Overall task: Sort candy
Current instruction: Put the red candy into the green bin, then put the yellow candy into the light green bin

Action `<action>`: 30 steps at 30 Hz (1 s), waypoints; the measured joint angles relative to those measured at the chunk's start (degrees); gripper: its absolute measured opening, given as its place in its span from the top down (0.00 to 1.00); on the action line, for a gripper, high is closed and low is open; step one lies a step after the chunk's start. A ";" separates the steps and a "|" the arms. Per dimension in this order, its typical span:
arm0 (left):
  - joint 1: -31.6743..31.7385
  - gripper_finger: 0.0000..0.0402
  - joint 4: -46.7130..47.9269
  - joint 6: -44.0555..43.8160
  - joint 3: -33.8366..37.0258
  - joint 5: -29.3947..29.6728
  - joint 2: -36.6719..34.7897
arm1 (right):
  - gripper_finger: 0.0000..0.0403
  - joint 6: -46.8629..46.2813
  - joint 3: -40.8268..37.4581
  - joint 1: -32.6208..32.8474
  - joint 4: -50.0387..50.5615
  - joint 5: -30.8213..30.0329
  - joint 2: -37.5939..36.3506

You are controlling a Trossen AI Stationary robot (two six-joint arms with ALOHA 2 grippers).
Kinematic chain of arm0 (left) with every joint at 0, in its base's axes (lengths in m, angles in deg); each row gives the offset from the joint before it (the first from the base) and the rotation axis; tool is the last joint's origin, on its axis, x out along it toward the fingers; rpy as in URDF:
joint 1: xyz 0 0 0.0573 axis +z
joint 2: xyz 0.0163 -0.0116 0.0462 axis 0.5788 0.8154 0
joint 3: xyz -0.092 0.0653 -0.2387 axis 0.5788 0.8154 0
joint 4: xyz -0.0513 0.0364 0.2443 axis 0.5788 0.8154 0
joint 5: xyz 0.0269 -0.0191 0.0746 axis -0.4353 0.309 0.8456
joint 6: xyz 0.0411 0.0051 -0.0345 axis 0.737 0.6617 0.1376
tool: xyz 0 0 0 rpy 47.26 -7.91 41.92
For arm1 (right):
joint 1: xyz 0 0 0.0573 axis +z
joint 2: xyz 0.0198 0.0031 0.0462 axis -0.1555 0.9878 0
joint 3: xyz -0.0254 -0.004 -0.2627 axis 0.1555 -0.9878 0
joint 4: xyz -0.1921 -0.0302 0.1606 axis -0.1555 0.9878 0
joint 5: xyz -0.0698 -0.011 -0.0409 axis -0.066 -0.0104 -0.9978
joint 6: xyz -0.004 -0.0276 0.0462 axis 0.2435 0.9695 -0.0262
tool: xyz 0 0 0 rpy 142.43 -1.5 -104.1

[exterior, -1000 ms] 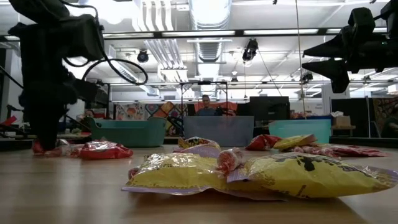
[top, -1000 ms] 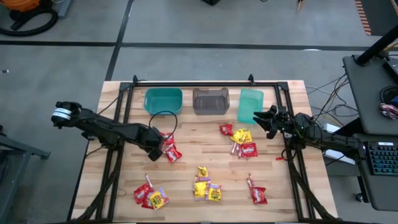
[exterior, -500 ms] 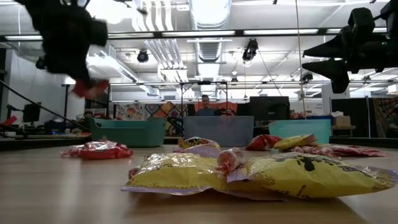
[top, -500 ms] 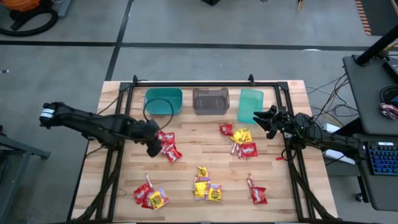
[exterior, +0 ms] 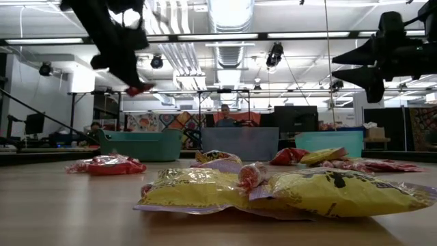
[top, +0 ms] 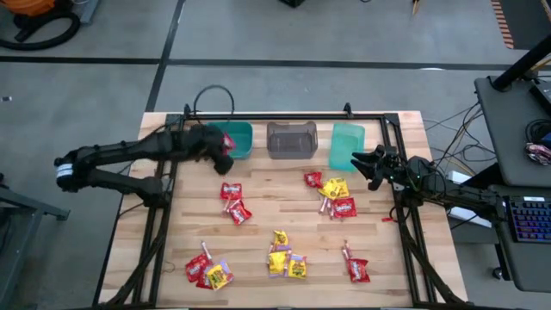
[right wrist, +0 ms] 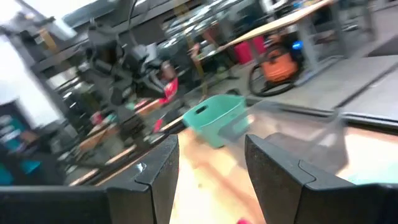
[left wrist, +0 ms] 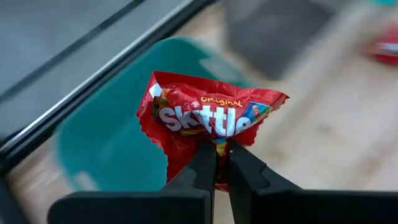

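Observation:
My left gripper (top: pixel 220 143) hangs over the teal bin (top: pixel 237 131) at the table's far left, shut on a red candy packet (left wrist: pixel 208 117). The low view shows that packet (exterior: pixel 140 88) high above the table. More candy lies loose on the wood: two red packets (top: pixel 234 201), a red and yellow group (top: pixel 331 194), yellow ones (top: pixel 286 258) and others near the front (top: pixel 207 269). Near the green bin (top: pixel 347 145), my right gripper (top: pixel 368 164) stands open with nothing between its fingers. My left gripper pinches the red packet's crumpled lower edge (left wrist: pixel 217 148) between its two fingertips (left wrist: pixel 204 163). The fingers slant down toward the far edge. The packet stands out beyond the fingertips, lifted clear, over the teal bin.
A grey bin (top: pixel 291 139) stands between the teal and green bins along the far edge. A dark metal frame (top: pixel 267 114) runs around the table top. A looped cable (top: pixel 213 96) rides on the left arm. Bare wood lies at the table's middle.
My left gripper has risen from the red packets at the table's left with one packet and swung toward the far edge, over the teal bin, tipping from pointing down to a slant. The packet is lifted clear; two red packets stay on the wood.

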 joint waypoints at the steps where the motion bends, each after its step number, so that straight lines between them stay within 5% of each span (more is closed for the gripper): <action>1: 2.74 1.00 0.06 -0.13 0.09 -0.13 0.90 | 0.57 -0.41 0.00 0.01 -0.03 -1.72 0.00; 6: 13.14 0.99 -0.96 -0.40 0.26 -0.22 6.84 | 0.57 -1.07 0.00 -0.02 -0.05 -6.48 0.00; 11: 17.15 0.95 -4.05 3.74 0.26 -0.27 12.23 | 0.57 -1.11 0.00 -0.02 0.40 -6.45 0.00; 24: 17.66 0.77 -4.08 6.81 0.26 -1.97 18.15 | 0.57 -2.12 0.00 -0.02 0.07 -6.48 0.00; 30: 14.22 0.67 -0.06 1.00 0.28 -10.65 13.14 | 0.57 -7.96 0.00 0.15 -0.33 -2.51 0.00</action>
